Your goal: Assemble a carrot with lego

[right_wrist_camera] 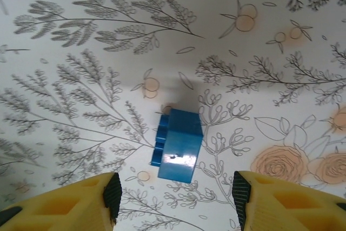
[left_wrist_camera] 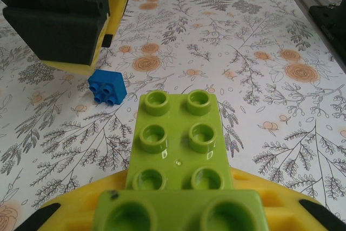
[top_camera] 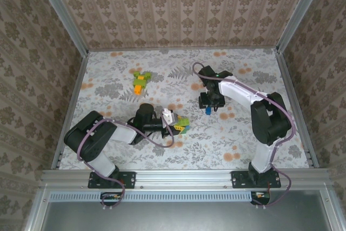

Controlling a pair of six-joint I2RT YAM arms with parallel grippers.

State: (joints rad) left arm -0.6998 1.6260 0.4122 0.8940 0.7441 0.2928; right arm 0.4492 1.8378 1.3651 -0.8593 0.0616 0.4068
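one blue brick (right_wrist_camera: 178, 152) under parted, empty right gripper (right_wrist_camera: 175, 196); left gripper (top_camera: 174, 124) clamped on green bricks (left_wrist_camera: 178, 139); next: grasp blue squarely.

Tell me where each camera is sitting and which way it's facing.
Top external: above and behind the bases, looking down on the floral table; both arms, left pincer and right pincer show.
Left wrist: low, looking across the table along its own yellow fingers, shut on a light green brick.
Right wrist: looking straight down at the table; its yellow fingers stand apart, clear of a blue brick.
Shared: both wrist views catch the blue brick; the left wrist also sees the right pincer over it.
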